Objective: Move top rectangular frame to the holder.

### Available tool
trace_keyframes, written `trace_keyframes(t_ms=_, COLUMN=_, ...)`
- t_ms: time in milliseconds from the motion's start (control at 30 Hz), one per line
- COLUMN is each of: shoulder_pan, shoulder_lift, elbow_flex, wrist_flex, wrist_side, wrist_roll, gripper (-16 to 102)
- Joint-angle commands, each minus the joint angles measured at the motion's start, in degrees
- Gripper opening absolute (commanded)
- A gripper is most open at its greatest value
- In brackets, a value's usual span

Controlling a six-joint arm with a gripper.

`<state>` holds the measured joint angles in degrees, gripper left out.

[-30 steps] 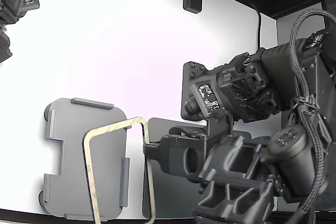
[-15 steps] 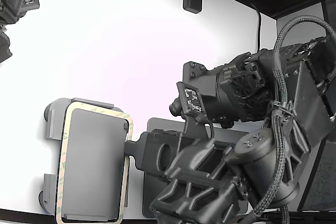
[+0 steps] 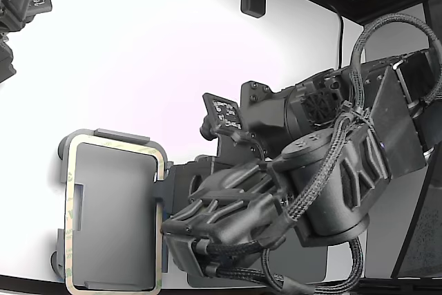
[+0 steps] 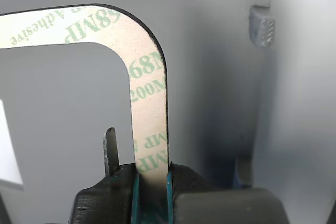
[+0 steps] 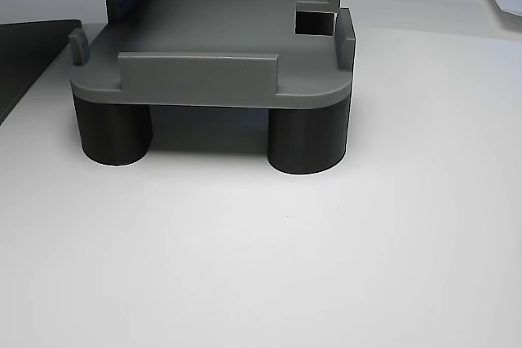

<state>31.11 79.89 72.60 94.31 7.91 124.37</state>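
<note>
The top rectangular frame point(image 3: 114, 215), previously tilted beside the holder point(image 3: 63, 169), is now aligned over it, clamped edgewise by the end effector point(image 4: 151, 182), unreleased

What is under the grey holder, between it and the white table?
In the other view, the holder stands on dark round legs; two show in front. Any legs behind them are hidden.
</note>
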Motion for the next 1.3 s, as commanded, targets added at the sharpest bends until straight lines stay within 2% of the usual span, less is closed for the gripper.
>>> trace_keyframes(t_ms=0, shoulder_pan=-0.9, shoulder_lift=1.3, elbow_flex=-0.5, wrist_flex=0.6, wrist_side=-0.7, wrist_roll=0.1, gripper=-10)
trace_keyframes(t_ms=1267, shoulder_pan=-1.3, shoulder_lift=0.3, elbow_flex=3.6, wrist_flex=0.5, wrist_side=0.0, wrist_roll=0.4, gripper=-10)
